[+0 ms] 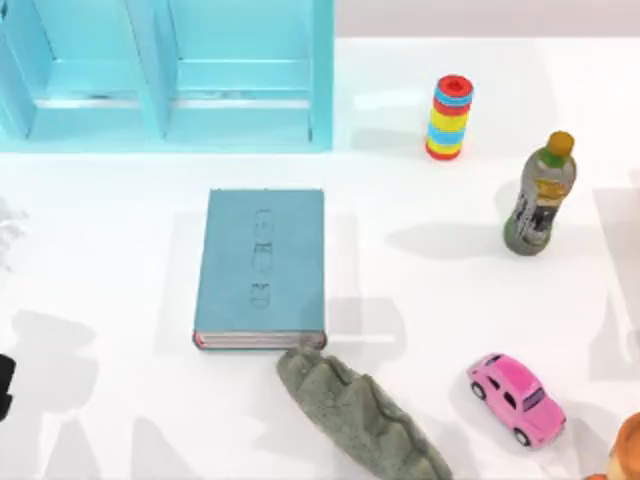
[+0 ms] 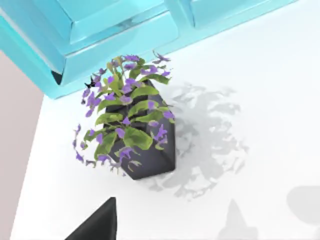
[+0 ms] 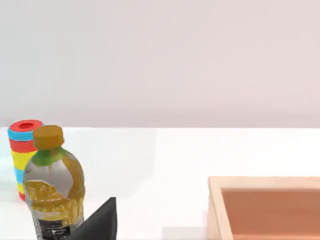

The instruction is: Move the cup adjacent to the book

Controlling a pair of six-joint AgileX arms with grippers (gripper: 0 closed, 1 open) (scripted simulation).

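1. One dark part of my left gripper (image 1: 4, 385) shows at the far left edge of the table (image 1: 120, 260). I cannot tell whether it is wide or narrow, and it holds nothing that I can see.
2. Close under my left wrist stands a dark square pot of green leaves and purple flowers (image 2: 127, 117), near the corner of the light-blue shelf cabinet (image 1: 170, 75).
3. Left of the table's centre the book (image 1: 262, 268) lies flat in front of the cabinet, apart from it. It is a large teal-blue hardcover with three faint embossed marks running down the middle of its cover. White page edges with a reddish trim show along its near side.
4. Against the book's near right corner rests a grey-green bumpy lump (image 1: 355, 415), stretching away toward the lower right.
5. Further right stand a stack of coloured rings (image 1: 450, 117) and a bottle with an orange cap (image 1: 540, 195), with a pink toy car (image 1: 517, 398) nearer the front edge.
6. A dark tip of my right gripper (image 3: 100, 222) sits beside the bottle, with a wooden box (image 3: 215, 200) near. I cannot tell its state either.
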